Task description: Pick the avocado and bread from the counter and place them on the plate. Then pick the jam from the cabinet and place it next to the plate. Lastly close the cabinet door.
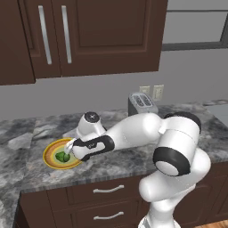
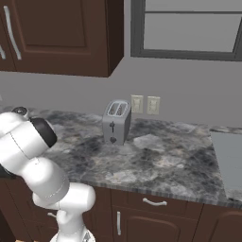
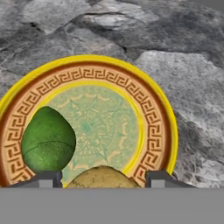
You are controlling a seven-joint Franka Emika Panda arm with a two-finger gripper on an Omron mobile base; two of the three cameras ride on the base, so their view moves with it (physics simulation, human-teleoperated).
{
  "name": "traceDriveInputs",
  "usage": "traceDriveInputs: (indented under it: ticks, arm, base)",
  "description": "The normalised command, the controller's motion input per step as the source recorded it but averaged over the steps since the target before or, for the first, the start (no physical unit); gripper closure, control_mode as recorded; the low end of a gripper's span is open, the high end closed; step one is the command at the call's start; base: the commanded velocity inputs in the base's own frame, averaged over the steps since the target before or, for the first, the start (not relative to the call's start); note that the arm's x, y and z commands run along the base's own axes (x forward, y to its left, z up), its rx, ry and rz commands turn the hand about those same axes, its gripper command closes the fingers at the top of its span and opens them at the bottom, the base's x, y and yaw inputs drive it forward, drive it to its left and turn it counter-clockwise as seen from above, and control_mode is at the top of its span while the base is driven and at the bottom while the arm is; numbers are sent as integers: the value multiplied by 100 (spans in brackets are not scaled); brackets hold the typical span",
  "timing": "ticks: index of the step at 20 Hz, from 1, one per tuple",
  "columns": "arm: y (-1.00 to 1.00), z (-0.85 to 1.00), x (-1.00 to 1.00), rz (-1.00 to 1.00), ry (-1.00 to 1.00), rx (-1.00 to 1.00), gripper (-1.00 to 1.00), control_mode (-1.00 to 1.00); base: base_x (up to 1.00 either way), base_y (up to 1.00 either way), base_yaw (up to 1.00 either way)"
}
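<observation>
Counter (image 1: 133, 156) of grey marbled stone carries the plate (image 3: 151, 113) near its front edge, with a toaster (image 2: 116, 121) well apart by the back wall and the cabinet (image 1: 89, 35) closed above. Avocado (image 3: 48, 141) lies on the plate's patterned rim and green centre, just beside the bread (image 3: 103, 178). Gripper (image 3: 103, 180) hangs low over the plate, its fingers (image 3: 159, 179) standing either side of the bread, though whether they pinch it cannot be told.
</observation>
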Motion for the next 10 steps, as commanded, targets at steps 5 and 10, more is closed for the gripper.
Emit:
traceDriveInputs:
  ticks: [5, 10]
  arm:
    - [17, -4, 4, 0, 0, 0, -100, -100]
    - [5, 0, 2, 0, 0, 0, -100, -100]
  base:
    - [0, 0, 0]
    - [0, 0, 0]
